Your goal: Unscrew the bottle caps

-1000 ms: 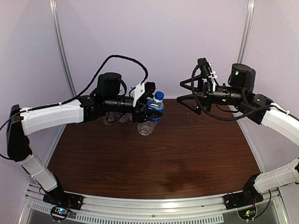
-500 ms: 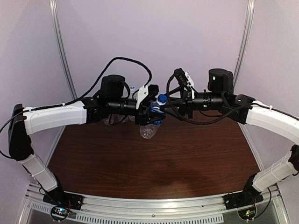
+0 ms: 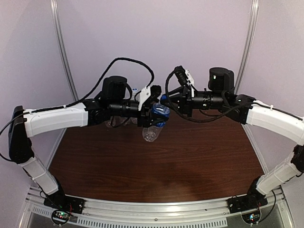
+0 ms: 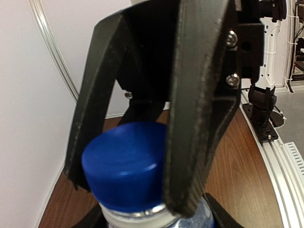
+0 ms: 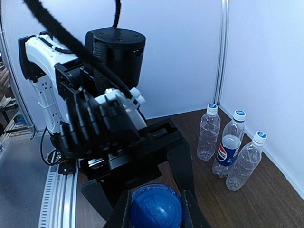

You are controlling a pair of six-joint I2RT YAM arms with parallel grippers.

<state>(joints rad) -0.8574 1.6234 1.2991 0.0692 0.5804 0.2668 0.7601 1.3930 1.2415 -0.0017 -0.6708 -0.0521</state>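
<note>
1. We are seeing the left end effector (image 3: 153,110) clamped on the body of a small clear plastic bottle with a blue label (image 3: 151,132), holding it in the air above the dark wooden bench (image 3: 190,156), well clear of the surface.

2. We are seeing the right end effector (image 5: 156,202) straddling the round dark blue plastic cap (image 4: 124,168), one finger close on each side. We cannot tell whether the fingers are pressing on it yet.

3. We are judging slippage to be the main risk. If the right fingers are sitting unevenly on the cap, they may skid round it instead of turning it.

4. We are also judging that the thin bottle wall may give under the left grip, letting the whole bottle spin with the cap, so that nothing unscrews.

5. We are noting a third hazard. If the right wrist's turning axis is not lined up with the neck, the twist may wrench the bottle sideways out of the left fingers.

6. We are reading the bottle's long axis as tilted, not upright. Its base is pointing down at the bench and its capped neck is rising and leaning toward the right arm.

7. We are seeing three other clear plastic bottles with white caps (image 5: 229,149) standing upright on the bench by the wall, well apart from both arms.
</note>
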